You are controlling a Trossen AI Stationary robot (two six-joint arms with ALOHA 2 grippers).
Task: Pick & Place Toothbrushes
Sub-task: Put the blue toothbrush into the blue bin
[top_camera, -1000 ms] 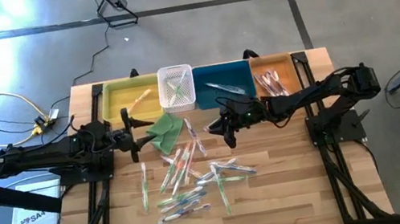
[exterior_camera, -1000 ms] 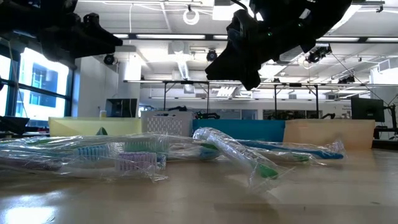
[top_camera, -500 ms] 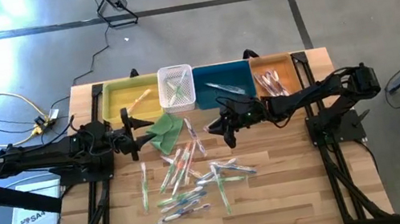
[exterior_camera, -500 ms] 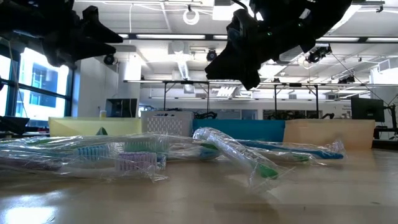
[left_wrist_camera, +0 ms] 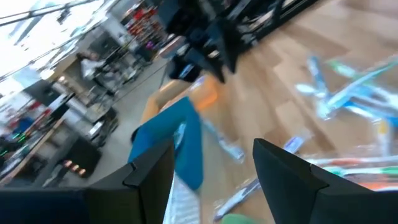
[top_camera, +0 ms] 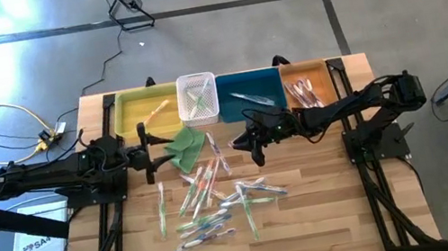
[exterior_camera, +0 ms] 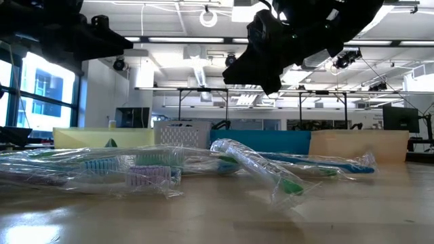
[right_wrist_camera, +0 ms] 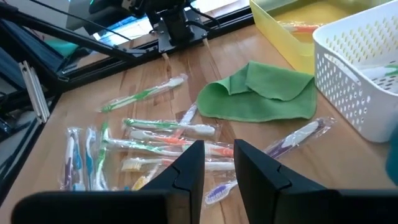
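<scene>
Your table [top_camera: 331, 217] has four bins along its far edge: yellow bin [top_camera: 135, 108], white basket [top_camera: 197, 96], blue bin [top_camera: 251, 94], tan bin [top_camera: 307, 86]. Yellow holds one orange brush, the basket a couple of green ones, blue one, tan a handful of pink-red; exact counts are hard to tell. The toothbrushes [top_camera: 214, 202] still loose, roughly fifteen or more, lie mid-table toward the near edge. One green cloth [top_camera: 186, 147] sits just behind them. Left gripper [top_camera: 148, 154] hovers by the cloth, jaws spread, empty. Right gripper [top_camera: 248, 144] hangs above the pile's far side, jaws narrow, nothing between them.
</scene>
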